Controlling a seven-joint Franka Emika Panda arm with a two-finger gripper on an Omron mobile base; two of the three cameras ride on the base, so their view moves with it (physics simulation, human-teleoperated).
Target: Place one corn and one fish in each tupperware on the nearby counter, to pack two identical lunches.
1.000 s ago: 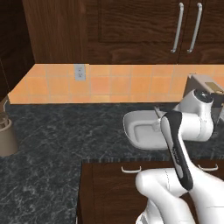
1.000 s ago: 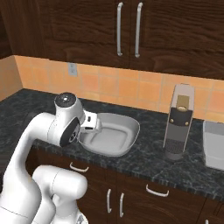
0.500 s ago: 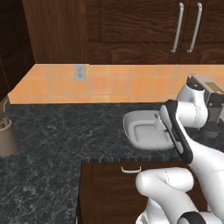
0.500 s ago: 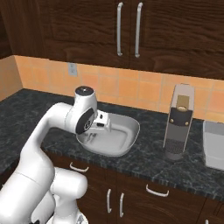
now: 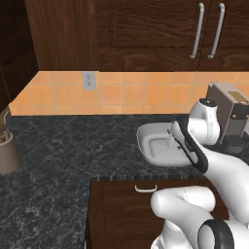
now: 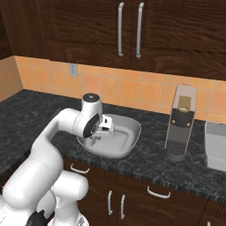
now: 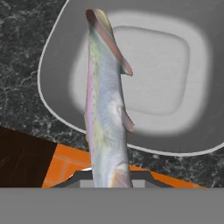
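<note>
A slim silvery fish (image 7: 107, 113) with a pink stripe runs up the middle of the hand view from where my fingers grip it. My gripper (image 6: 97, 137) is shut on the fish and hangs over the wide oval tupperware (image 6: 132, 132), near its left side. Behind the fish, the tupperware's rim (image 7: 54, 87) and bare grey floor show. From the left base view the gripper (image 5: 171, 142) sits above that same tupperware (image 5: 146, 138) on the black counter (image 5: 73, 151). The corn is out of view.
A boxy grey coffee machine (image 6: 180, 123) stands right of the oval container, with the grey rectangular tupperware beyond it. A brown jar (image 5: 7, 153) sits at the counter's far left. Upper cabinets hang overhead.
My arm has reached forward with the fish and come down, so the gripper now hangs over the oval container's bowl.
</note>
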